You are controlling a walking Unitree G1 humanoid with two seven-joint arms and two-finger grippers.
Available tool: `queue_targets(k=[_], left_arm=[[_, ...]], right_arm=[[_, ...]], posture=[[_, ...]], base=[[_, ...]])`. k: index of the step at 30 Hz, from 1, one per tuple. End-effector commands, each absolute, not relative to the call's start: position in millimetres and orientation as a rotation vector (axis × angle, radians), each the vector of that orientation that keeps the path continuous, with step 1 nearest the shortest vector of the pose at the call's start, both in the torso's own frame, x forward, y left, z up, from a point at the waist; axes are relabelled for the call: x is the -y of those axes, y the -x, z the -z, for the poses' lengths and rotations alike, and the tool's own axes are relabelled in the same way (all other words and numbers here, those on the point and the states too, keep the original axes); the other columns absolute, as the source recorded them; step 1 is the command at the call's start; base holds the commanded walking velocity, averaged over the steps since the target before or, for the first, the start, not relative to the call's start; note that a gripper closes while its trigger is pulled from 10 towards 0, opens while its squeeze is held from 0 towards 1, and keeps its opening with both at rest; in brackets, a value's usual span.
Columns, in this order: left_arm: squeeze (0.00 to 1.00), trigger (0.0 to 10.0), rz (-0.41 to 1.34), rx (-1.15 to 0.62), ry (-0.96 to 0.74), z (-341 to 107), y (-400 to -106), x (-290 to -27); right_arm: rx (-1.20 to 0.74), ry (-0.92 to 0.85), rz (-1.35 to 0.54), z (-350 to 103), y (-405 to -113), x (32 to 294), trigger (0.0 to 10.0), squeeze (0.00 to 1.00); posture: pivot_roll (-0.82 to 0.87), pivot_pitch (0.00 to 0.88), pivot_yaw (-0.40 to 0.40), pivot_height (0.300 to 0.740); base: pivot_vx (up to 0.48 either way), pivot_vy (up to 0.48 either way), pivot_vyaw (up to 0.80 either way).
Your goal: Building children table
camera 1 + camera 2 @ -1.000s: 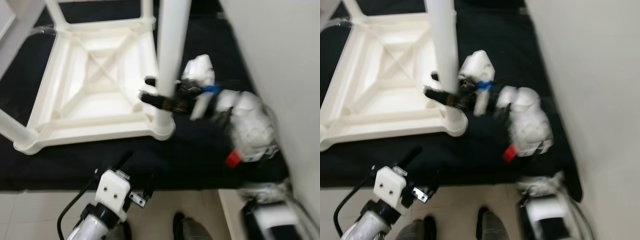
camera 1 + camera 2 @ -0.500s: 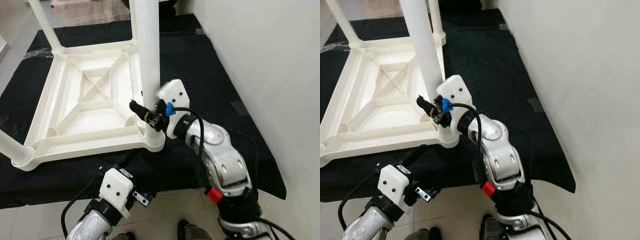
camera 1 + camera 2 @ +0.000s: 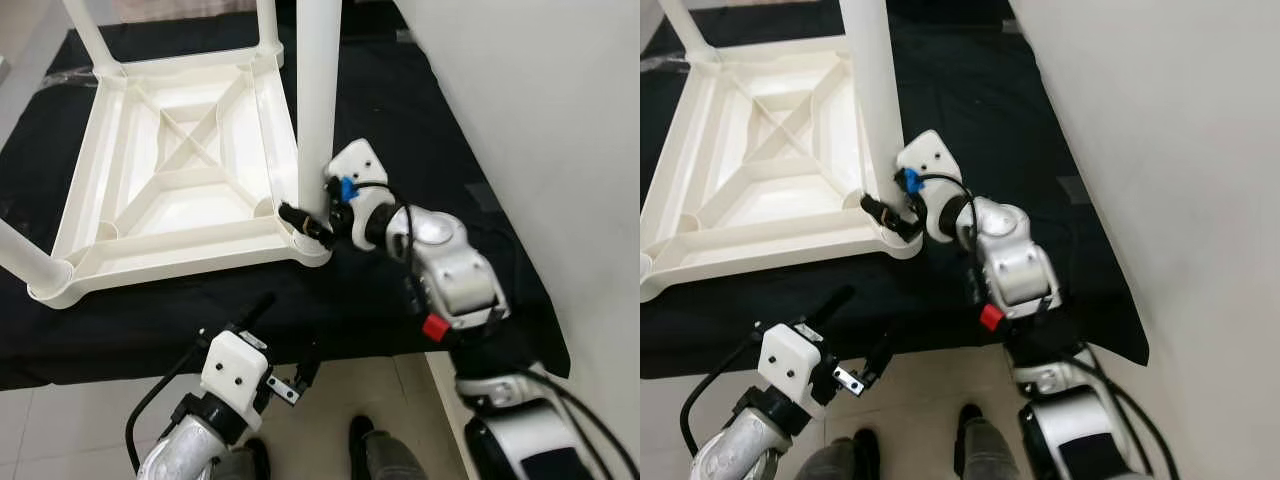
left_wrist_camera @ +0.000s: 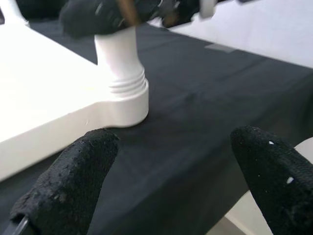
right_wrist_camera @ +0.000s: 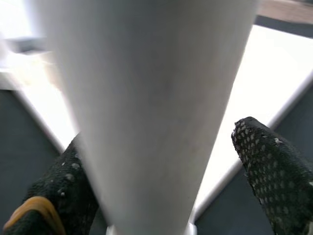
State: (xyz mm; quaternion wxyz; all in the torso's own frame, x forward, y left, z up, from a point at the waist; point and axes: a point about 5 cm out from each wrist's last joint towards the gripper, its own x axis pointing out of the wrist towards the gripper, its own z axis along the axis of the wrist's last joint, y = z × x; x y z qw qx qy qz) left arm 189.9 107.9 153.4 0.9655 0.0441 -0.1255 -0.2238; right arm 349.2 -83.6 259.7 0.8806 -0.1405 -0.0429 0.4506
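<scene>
A white plastic children's table (image 3: pixel 170 250) lies upside down on a black cloth (image 3: pixel 430 110), its legs pointing up. My right gripper (image 3: pixel 310 222) is open and straddles the near-right leg (image 3: pixel 318 100) just above its threaded socket. In the right wrist view the leg (image 5: pixel 146 98) stands between the two black fingers (image 5: pixel 274 166); one finger touches it and a thin gap shows at the other. My left gripper (image 3: pixel 285 338) hangs open and holds nothing, low at the cloth's front edge, facing that corner socket (image 4: pixel 122 93).
A white wall (image 3: pixel 560 120) rises close on the right. Other table legs stand at the far left (image 3: pixel 85 30) and the near left (image 3: pixel 20 255). Pale tiled floor (image 3: pixel 60 430) lies in front of the cloth, with a person's feet (image 3: pixel 370 455) on it.
The camera has shifted. My right gripper has slid down the leg, closer to its base. The left gripper stays low at the cloth's front edge.
</scene>
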Motion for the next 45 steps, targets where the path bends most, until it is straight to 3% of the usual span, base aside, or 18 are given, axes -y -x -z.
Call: queue_targets(k=[1,2,10,15,16,18,19,23,32,34,36,37,38,39,40,41,43,45], left_arm=[[0.0,10.0,0.45,0.243,-0.094,-152,-187,-107],[0.0,10.0,0.451,0.241,-0.094,-151,-187,-107],[0.0,10.0,0.455,0.237,-0.098,-151,-185,-107],[0.0,10.0,0.452,0.236,-0.101,-152,-184,-108],[0.0,10.0,0.451,0.236,-0.101,-152,-183,-108],[0.0,10.0,0.451,0.236,-0.101,-152,-183,-108],[0.0,10.0,0.45,0.236,-0.102,-152,-183,-108],[0.0,10.0,0.448,0.234,-0.103,-152,-183,-108],[0.0,10.0,0.449,0.232,-0.103,-151,-182,-108],[0.0,10.0,0.45,0.23,-0.1,-151,-181,-107],[0.0,10.0,0.45,0.229,-0.1,-150,-181,-107],[0.0,10.0,0.449,0.228,-0.101,-150,-180,-107],[0.0,10.0,0.449,0.228,-0.101,-150,-180,-107],[0.0,10.0,0.448,0.227,-0.101,-150,-180,-108],[0.0,10.0,0.446,0.224,-0.104,-149,-181,-111],[0.0,10.0,0.446,0.224,-0.104,-149,-181,-111],[0.0,10.0,0.447,0.221,-0.105,-149,-182,-112],[0.0,10.0,0.455,0.217,-0.107,-147,-184,-113]], right_arm=[[0.108,0.268,-1.024,-259,-346,80,10.0,1.0],[0.121,0.263,-1.098,-261,-344,79,10.0,0.0],[0.187,0.243,-1.392,-273,-344,74,10.0,0.0],[0.22,0.223,-1.399,-286,-361,78,10.0,0.0],[0.232,0.205,-1.408,-290,-363,80,3.8,0.0],[0.232,0.205,-1.408,-290,-363,80,3.8,0.0],[0.239,0.19,-1.433,-293,-364,82,0.0,0.0],[0.222,0.182,-1.542,-293,-361,91,0.0,0.0],[0.203,0.174,-1.599,-289,-364,98,0.0,0.0],[0.145,0.152,-1.33,-255,-367,92,0.0,0.0],[0.126,0.144,-1.222,-244,-366,90,0.0,0.0],[0.052,0.116,-1.03,-221,-360,82,0.0,0.0],[0.052,0.116,-1.03,-221,-360,82,0.0,0.0],[0.003,0.101,-0.906,-209,-354,79,0.0,0.0],[-0.105,0.12,-0.632,-180,-318,72,0.0,0.0],[-0.105,0.12,-0.632,-180,-318,72,0.0,0.0],[-0.101,0.094,-0.608,-178,-289,61,0.0,0.0],[-0.076,0.136,-0.64,-179,-287,53,0.0,0.0]], posture=[[0.06,0.315,-0.024,0.74],[0.07,0.306,-0.023,0.74],[0.09,0.313,-0.019,0.74],[0.1,0.31,-0.022,0.74],[0.1,0.309,-0.021,0.74],[0.1,0.309,-0.021,0.74],[0.11,0.308,-0.022,0.74],[0.11,0.304,-0.019,0.74],[0.1,0.3,-0.018,0.74],[0.09,0.288,-0.028,0.74],[0.09,0.288,-0.028,0.74],[0.09,0.291,-0.032,0.74],[0.09,0.291,-0.032,0.74],[0.09,0.291,-0.032,0.74],[0.06,0.298,-0.017,0.74],[0.06,0.298,-0.017,0.74],[0.06,0.298,-0.017,0.74],[0.04,0.289,0.001,0.74]], base=[[0.0,0.0,0.0],[0.0,0.0,0.0],[0.0,0.0,0.0],[0.0,0.0,0.0],[0.0,0.0,0.0],[0.0,0.0,0.0],[0.0,0.0,0.0],[0.0,0.0,0.0],[0.0,0.0,0.0],[0.0,0.0,0.0],[0.0,0.0,0.0],[0.0,0.0,0.0],[0.0,0.0,0.0],[0.0,0.0,0.0],[0.0,0.0,0.0],[0.0,0.0,0.0],[0.0,0.0,0.0],[0.0,0.0,0.0]])
